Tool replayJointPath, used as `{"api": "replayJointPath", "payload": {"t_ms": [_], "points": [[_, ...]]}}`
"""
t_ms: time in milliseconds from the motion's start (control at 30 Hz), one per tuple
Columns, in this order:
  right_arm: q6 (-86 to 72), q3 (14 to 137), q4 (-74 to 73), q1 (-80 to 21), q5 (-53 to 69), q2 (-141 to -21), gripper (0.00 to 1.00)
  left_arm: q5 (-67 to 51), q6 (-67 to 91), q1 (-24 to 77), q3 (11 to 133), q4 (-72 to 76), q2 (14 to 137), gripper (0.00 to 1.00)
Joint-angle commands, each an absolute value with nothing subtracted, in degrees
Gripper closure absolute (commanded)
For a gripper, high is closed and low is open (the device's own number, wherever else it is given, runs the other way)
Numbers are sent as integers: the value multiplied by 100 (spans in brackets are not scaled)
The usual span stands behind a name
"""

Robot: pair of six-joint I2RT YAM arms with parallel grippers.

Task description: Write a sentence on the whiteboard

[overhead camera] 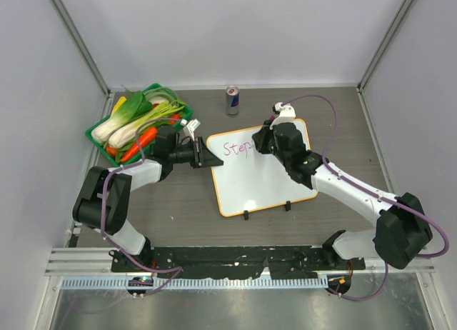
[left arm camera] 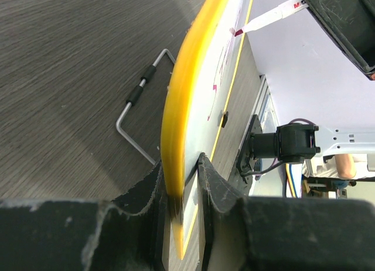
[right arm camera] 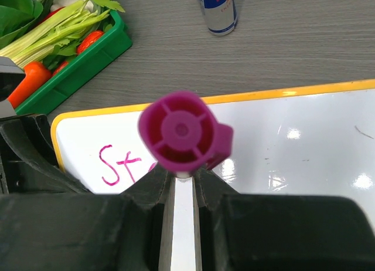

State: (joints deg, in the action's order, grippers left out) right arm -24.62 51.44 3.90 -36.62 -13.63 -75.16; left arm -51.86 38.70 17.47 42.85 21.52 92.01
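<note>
While the whiteboard (overhead camera: 264,180) is propped at a slant at mid-frame in the top view, slightly rotated, the left gripper (overhead camera: 207,159) is at its left edge, jaws narrow and clamped on the rim. Left wrist view: the board's yellow-orange edge (left arm camera: 187,107) runs up from bottom centre and sits between the two fingers (left arm camera: 149,189), both touching it. A bent wire stand (left arm camera: 137,101) shows left of the board in that view.

The right gripper (overhead camera: 265,139) is over the board's upper part, right of the writing. It holds a marker (right arm camera: 181,133), jaws closed narrow on the barrel. In the right wrist view the magenta end cap faces the camera, above the fingers (right arm camera: 155,183). In the left wrist view the marker's tip (left arm camera: 237,31) is at the board surface, top of frame; contact can't be confirmed.

Of the sentence (overhead camera: 238,148), only "Step" plus a short stroke is on the board, pink, in the upper left part, between the two grippers and just left of the right one. The right wrist view shows "St" (right arm camera: 120,164) at lower left, the rest hidden by the marker.

Two black clips (overhead camera: 246,216) are on the board's lower edge. A green basket (overhead camera: 96,136) of vegetables is at upper left, beside the left arm. A can (overhead camera: 232,100) stands above the board, apart from it.
</note>
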Motion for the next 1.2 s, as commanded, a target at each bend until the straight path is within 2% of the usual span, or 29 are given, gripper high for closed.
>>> {"api": "replayJointPath", "payload": {"t_ms": [0, 267, 467, 800, 1167], "points": [[-2628, 5185, 483, -3647, -1275, -7646, 98, -4895, 3322, 1995, 4201, 1652, 9325, 100], [-2733, 5300, 571, -3639, -1160, -7735, 98, -4887, 3313, 1995, 4201, 1652, 9334, 100], [-2795, 5238, 624, -3551, -1231, -7234, 98, -4878, 3313, 1995, 4192, 1626, 9316, 100], [-3094, 5002, 694, -2523, 199, -6681, 98, -4825, 3261, 2004, 4227, 1512, 9264, 100], [-2531, 4860, 387, -2417, 62, -6091, 99, -4737, 3208, 1995, 4236, 1380, 9184, 100]]}}
